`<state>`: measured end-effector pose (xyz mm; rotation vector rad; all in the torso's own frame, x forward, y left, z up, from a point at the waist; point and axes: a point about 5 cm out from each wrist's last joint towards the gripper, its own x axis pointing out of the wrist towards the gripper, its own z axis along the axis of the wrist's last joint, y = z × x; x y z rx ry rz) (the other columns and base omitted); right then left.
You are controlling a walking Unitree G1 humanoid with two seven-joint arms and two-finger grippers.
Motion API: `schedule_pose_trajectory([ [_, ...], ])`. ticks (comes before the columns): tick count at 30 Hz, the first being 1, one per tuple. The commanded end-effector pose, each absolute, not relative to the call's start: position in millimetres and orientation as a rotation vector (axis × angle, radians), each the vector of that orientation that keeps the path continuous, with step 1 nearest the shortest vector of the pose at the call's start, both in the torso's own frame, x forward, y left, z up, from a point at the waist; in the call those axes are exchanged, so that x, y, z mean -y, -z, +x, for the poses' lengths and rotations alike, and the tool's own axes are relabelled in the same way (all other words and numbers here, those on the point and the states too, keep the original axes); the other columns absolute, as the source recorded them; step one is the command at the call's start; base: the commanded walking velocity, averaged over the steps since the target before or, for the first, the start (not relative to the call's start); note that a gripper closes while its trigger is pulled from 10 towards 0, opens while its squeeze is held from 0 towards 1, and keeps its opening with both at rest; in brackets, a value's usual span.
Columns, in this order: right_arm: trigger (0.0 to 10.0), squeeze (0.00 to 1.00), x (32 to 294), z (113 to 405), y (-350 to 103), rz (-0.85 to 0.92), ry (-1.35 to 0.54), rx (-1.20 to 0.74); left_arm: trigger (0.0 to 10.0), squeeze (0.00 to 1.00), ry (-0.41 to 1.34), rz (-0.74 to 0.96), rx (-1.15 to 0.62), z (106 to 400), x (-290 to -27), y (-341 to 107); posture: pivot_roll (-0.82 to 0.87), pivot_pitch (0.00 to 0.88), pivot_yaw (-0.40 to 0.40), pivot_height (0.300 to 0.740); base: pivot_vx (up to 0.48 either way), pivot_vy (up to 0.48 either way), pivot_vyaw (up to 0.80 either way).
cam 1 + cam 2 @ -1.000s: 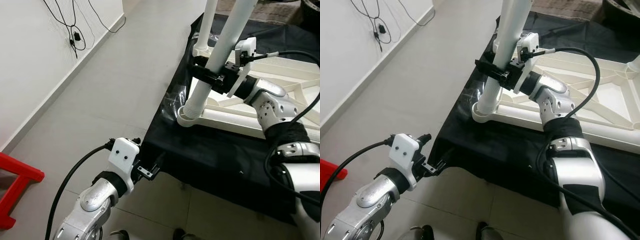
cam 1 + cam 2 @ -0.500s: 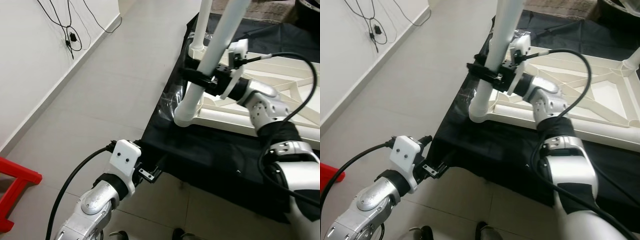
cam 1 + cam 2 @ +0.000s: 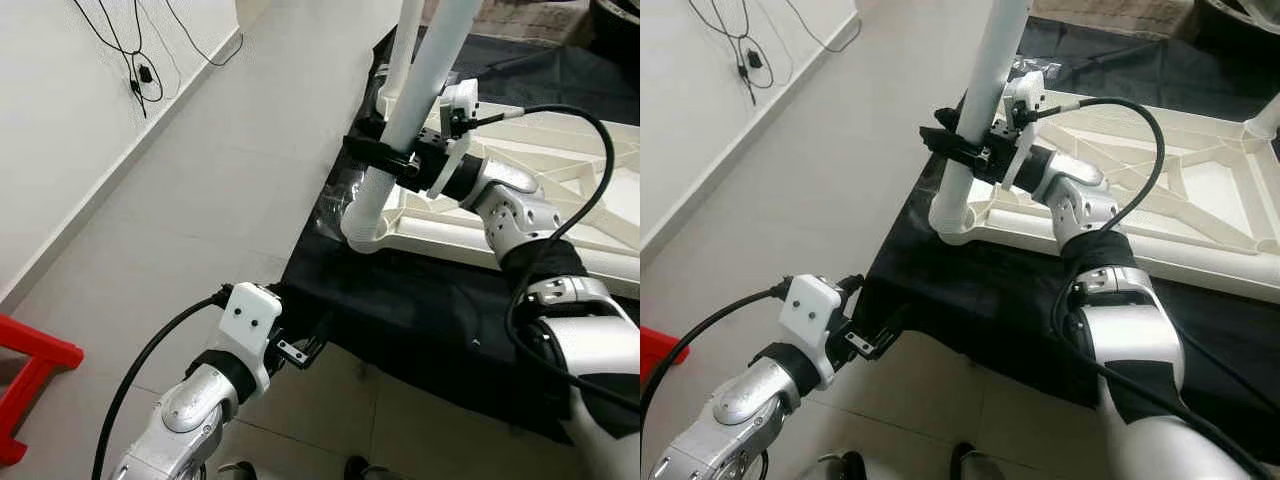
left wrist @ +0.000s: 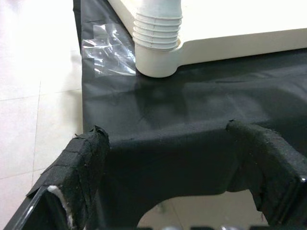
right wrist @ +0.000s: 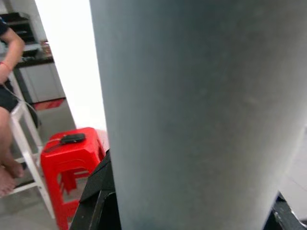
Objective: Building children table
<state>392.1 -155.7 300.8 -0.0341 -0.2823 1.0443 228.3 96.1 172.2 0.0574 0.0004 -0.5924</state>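
Note:
A white table top (image 3: 470,238) lies upside down on a black cloth (image 3: 400,300). My right gripper (image 3: 386,160) is shut around a long white table leg (image 3: 408,105), which leans slightly. The leg's ribbed lower end (image 4: 157,43) sits in the near-left corner socket of the table top. In the right wrist view the leg (image 5: 192,110) is pressed close between the black fingers. My left gripper (image 3: 300,346) hangs low at the cloth's near corner, open, with nothing between its fingers (image 4: 84,163).
A second white leg (image 3: 406,45) stands at the far-left corner. A red stool (image 3: 30,370) sits on the tiled floor at the left. Cables (image 3: 140,65) hang on the white wall. A seated person (image 5: 7,120) is beside a red stool (image 5: 72,158).
The right gripper has tipped the leg more upright and carried it slightly leftward. The camera shifted a little. The left arm has stayed where it was.

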Motion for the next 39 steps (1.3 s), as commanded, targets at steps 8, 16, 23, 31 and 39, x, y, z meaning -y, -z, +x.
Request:
schedule_pose_trajectory([
  [8,0.0,0.00,161,395,-287,-0.067,-1.034,0.183,10.0,0.00,0.589,0.068,-0.023,225,-95,-168,0.09,0.282,-0.072,0.740,0.000,0.000,0.00],
  [16,0.0,0.00,149,388,-273,-0.088,-1.203,0.125,10.0,0.00,0.592,0.066,-0.023,224,-94,-168,0.08,0.287,-0.071,0.740,0.000,0.000,0.00],
  [23,0.0,0.00,135,383,-260,-0.109,-1.329,0.071,10.0,0.00,0.588,0.064,-0.028,223,-94,-167,0.09,0.290,-0.073,0.740,0.000,0.000,0.00],
  [31,0.0,0.00,125,386,-256,-0.122,-1.284,0.085,10.0,0.00,0.584,0.066,-0.024,223,-94,-167,0.09,0.289,-0.075,0.740,0.000,0.000,0.00],
  [39,0.0,0.00,130,399,-244,-0.194,-0.938,0.065,10.0,0.00,0.579,0.068,-0.015,226,-94,-169,0.08,0.283,-0.072,0.740,0.000,0.000,0.00],
])
